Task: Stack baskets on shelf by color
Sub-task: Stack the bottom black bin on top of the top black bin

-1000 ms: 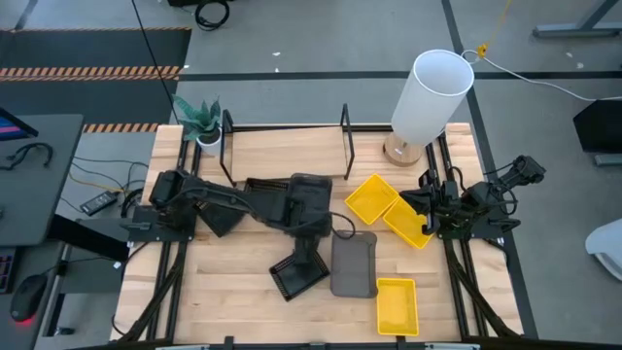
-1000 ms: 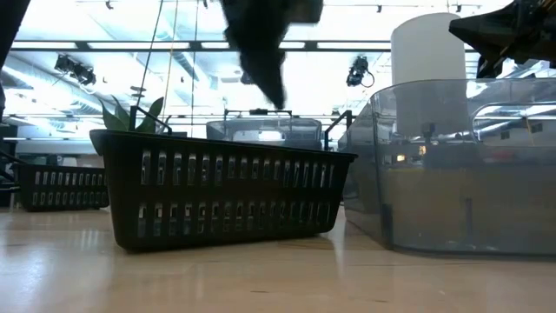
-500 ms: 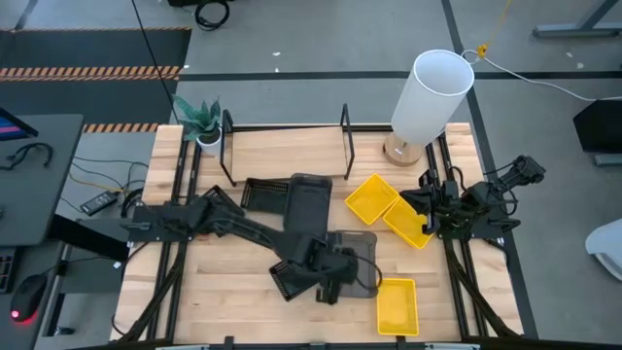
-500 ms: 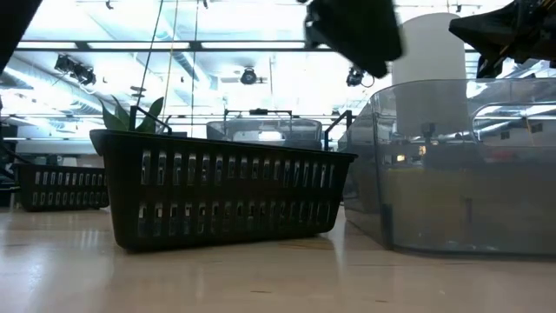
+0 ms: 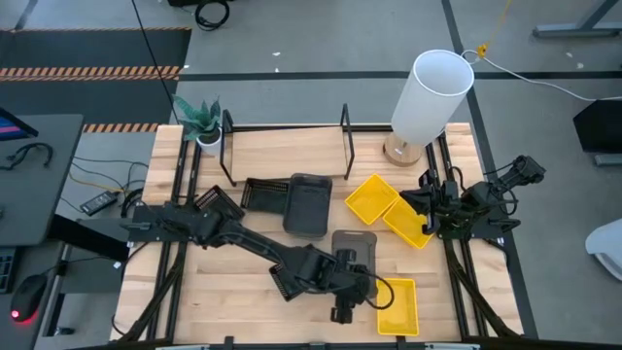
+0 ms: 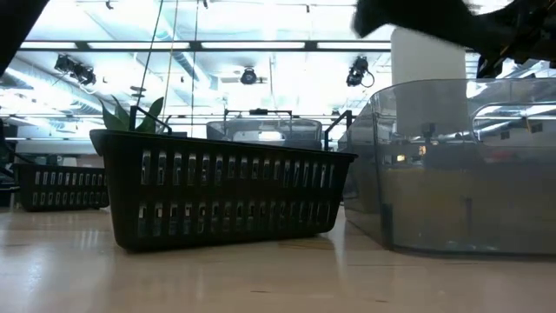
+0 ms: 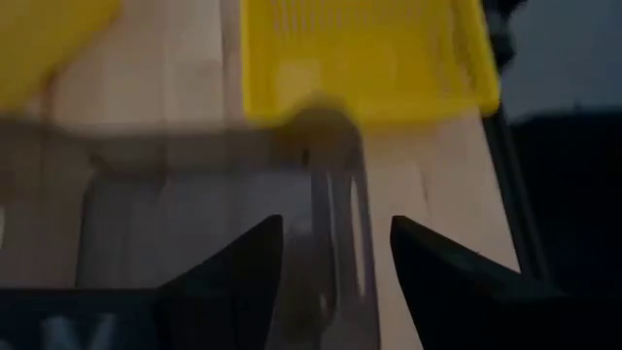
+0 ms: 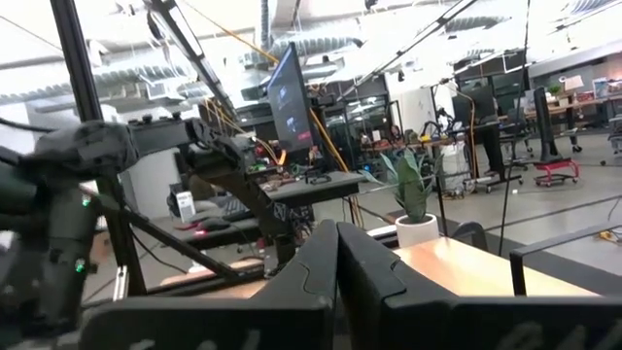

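Your left end effector (image 5: 342,309) hangs low at the near edge of the wooden surface (image 5: 224,301), with its two dark fingers (image 7: 233,262) spread apart and holding nothing. Right under it is the near rim of the clear grey plastic basket (image 5: 356,255). Just past that rim, on the right, sits the bright yellow plastic basket (image 5: 397,304).

These two baskets are almost touching. If you close the fingers here, I think you could pinch both rims or knock the yellow one off the near edge. The grey rim is thin and smooth, so it may slip out.

The black slatted plastic basket (image 5: 290,280) lies just to the left, and the arm could bump it.

Farther back, another grey basket (image 5: 307,202) and a black basket (image 5: 262,192) rest near the low light-wood shelf with a black frame (image 5: 287,146). No basket is on it yet.

Your right end effector (image 5: 428,206) waits at the right, fingers pressed together, beside two more yellow baskets (image 5: 389,209).
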Tool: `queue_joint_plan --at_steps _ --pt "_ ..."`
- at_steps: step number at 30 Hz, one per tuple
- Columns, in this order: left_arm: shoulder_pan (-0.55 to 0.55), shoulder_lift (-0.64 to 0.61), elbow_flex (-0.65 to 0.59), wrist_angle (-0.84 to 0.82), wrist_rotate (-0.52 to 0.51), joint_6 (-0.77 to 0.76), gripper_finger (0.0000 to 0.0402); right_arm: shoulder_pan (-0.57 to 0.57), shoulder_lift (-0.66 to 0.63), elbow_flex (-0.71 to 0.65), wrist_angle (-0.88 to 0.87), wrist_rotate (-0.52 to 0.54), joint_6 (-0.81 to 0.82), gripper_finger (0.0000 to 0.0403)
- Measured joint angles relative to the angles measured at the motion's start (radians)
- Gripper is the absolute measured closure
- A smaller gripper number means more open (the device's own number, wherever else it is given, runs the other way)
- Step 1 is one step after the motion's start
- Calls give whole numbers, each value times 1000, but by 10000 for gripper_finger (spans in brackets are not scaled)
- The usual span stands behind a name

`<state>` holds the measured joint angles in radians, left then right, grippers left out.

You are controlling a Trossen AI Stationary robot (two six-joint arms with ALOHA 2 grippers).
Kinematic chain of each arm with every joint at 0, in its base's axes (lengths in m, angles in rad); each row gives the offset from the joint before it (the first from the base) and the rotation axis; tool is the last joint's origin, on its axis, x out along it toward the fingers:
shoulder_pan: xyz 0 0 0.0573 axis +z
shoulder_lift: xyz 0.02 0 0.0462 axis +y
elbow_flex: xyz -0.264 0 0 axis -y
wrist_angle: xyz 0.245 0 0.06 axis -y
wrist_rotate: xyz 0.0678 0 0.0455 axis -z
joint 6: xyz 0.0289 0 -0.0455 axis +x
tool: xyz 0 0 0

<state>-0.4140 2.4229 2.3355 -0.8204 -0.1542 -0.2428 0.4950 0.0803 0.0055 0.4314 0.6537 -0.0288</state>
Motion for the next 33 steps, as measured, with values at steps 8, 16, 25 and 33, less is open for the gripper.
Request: queue_joint_plan --at_steps 8,16,25,33 --pt "-20 58 -3 91 -33 18 201 0 0 0 1 1 0 387" --pt "-13 115 -3 82 -64 19 221 0 2 0 1 0 0 387" --pt "-9 132 -3 36 -65 46 307 0 5 0 10 0 0 387" --pt "-8 125 -3 30 -46 52 390 0 5 0 9 0 0 387"
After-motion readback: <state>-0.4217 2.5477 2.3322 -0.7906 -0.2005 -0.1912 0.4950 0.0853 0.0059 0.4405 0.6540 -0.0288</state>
